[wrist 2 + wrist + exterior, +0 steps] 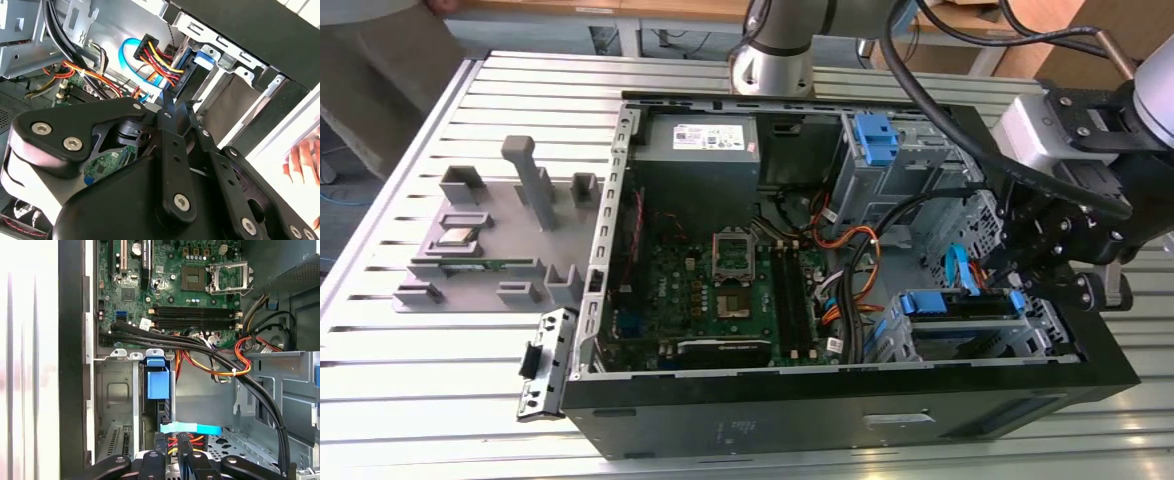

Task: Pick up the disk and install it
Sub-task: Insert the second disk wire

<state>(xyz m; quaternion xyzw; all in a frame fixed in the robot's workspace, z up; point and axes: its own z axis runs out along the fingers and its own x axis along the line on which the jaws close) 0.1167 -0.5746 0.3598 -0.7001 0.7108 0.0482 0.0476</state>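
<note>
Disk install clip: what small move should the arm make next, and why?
Probably a slow, straight retreat up out of the case. The disk already appears to sit in the drive bay, and the gripper hangs right beside the cables, so sideways motion could snag them. Full seating cannot be confirmed.

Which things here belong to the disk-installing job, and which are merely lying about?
Job in hand:
disk in blue rails
gripper close to it
open computer case

Lying about:
grey holder rack on the table, at the exterior view's left
black bracket beside the case
</note>
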